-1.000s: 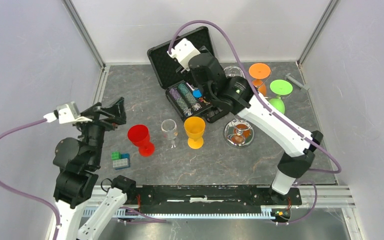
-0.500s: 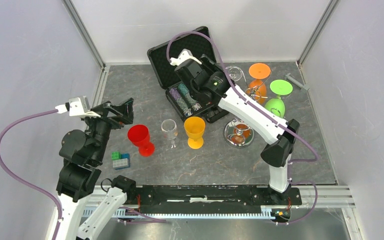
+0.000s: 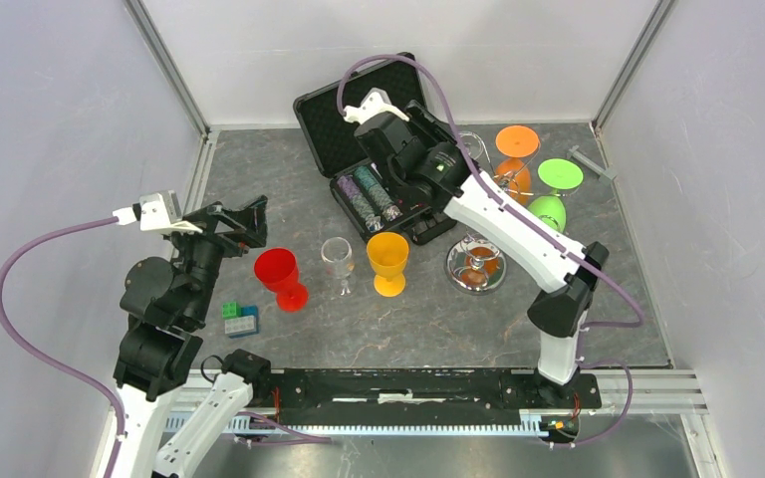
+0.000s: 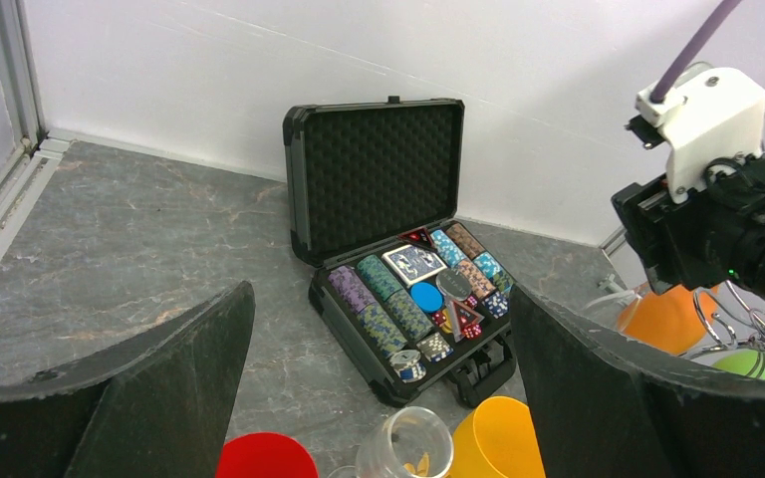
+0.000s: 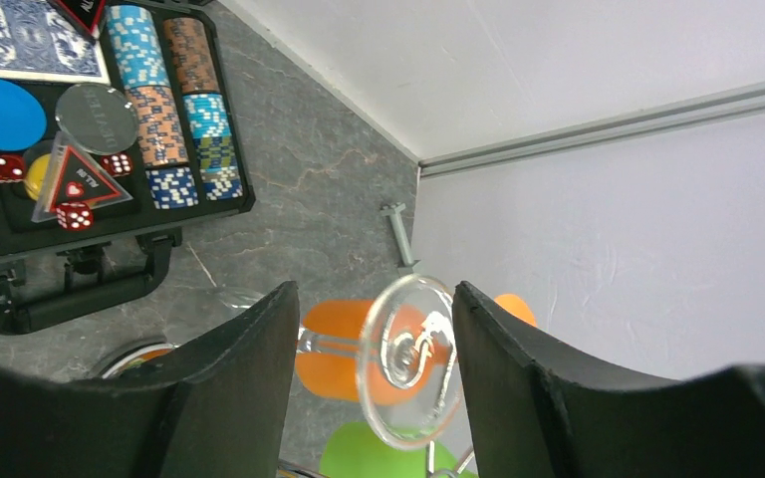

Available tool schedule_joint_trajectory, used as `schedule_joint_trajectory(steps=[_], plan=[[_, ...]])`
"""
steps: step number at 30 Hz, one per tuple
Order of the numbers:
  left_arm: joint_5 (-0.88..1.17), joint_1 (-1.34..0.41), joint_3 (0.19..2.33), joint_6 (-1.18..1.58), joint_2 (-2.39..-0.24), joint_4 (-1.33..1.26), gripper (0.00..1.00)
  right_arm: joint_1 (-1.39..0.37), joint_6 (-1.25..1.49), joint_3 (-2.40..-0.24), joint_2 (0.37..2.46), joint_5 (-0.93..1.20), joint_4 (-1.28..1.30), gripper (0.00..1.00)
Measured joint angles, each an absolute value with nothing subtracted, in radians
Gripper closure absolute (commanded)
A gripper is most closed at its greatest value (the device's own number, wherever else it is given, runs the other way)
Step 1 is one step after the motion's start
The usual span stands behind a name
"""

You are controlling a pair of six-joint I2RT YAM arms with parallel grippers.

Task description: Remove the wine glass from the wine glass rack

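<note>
Nearest you, the left claw [image 4: 379, 291] hangs released and empty above the grey marbled desk [image 3: 259, 169]. Its fingers are spread wide and it faces the open black foam-lined chip case [image 4: 379, 179]. It reads as parked out of the way, since the rack job looks like the other arm's.

Mid-desk, three vessels stand upright in a row: a red plastic goblet [image 3: 281, 279], a short clear cup [image 3: 338, 261] and a yellow-orange goblet [image 3: 388, 261]. None hangs on anything, so leave them.

Just right of that row, the chrome wire wine glass rack [image 3: 468, 281] stands on its mirrored disc base. An orange plastic glass [image 3: 516, 141] and a green plastic glass [image 3: 560, 175] hang from its far hooks.

Farthest out, your right claw [image 5: 376, 294] reaches across the case corner to the rack. Its jaws are parted around the round foot of the clear stemmed wine glass [image 5: 408, 358], which is on the rack. One finger is at the foot's rim and the other is apart from it, so nothing is clenched yet.

Bracketing the foot end makes sense, because the hook holds the glass there. Freeing it likely means closing near the stem and sliding it out along the hook arm. The glass is thin and the neighbouring glasses hang close, so go gently.
</note>
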State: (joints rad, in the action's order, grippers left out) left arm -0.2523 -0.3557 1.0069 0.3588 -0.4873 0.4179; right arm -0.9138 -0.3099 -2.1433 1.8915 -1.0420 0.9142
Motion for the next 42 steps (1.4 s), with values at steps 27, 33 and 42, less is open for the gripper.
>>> schedule_joint_trajectory(steps=[27,33,42], plan=[[-0.281,-0.356,1.007,0.358,-0.476,0.419,0.00,-0.905,-0.413,-2.020,1.784,-0.995,0.912,0.58],[-0.287,-0.356,1.007,0.358,-0.475,0.419,0.00,-0.897,-0.419,-2.041,1.818,-1.055,0.895,0.57],[-0.291,-0.356,1.007,0.358,-0.475,0.419,0.00,-0.888,-0.420,-2.046,1.869,-1.097,0.881,0.60]])
